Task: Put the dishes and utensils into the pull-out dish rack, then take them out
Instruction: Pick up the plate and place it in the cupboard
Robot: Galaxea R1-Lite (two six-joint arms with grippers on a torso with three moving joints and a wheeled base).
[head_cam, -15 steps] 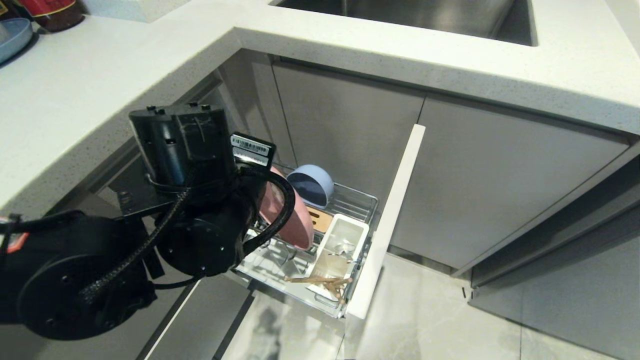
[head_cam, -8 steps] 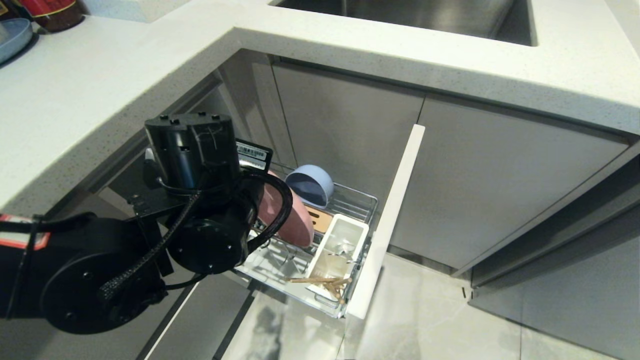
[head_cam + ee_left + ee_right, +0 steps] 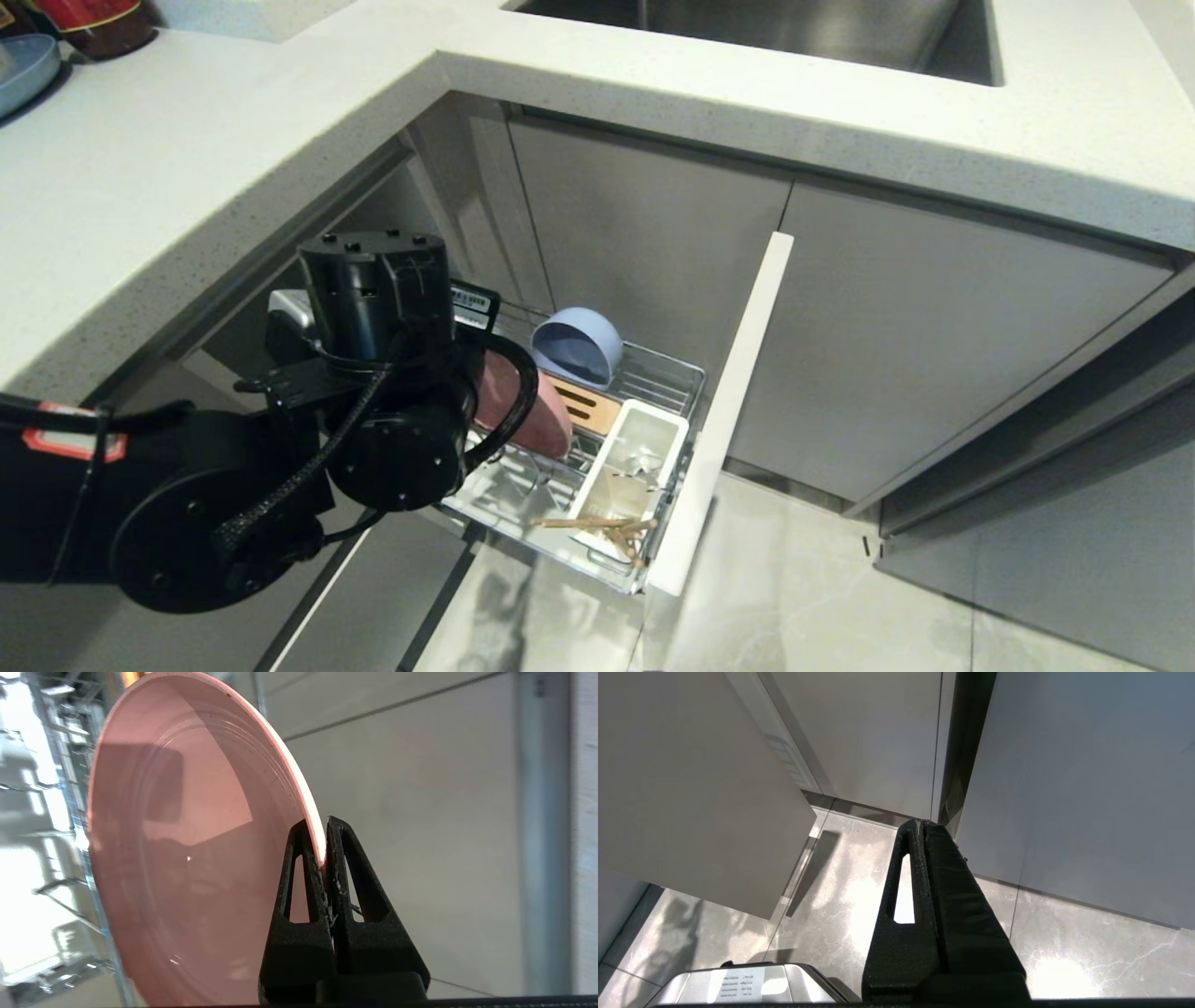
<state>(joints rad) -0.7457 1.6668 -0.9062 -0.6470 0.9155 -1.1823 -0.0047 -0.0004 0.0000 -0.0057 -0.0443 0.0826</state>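
Left end effector (image 3: pixel 324 858) clamped on the rim of the pink plate (image 3: pixel 187 849), plate held on edge over the pull-out dish rack (image 3: pixel 653 373), at about 9 o'clock from the white utensil box (image 3: pixel 635 448). Thin rim pinch: plate may pivot or slip, or knock the wire prongs. Blue bowl (image 3: pixel 577 347) at 1 o'clock of the plate, collision risk. Chopsticks (image 3: pixel 597 528) lie at the rack's near end. Right end effector (image 3: pixel 924 830) closed, empty, parked above floor.

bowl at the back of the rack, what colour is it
Periwinkle blue; the bowl shows best in the head view, standing on edge in the rack.
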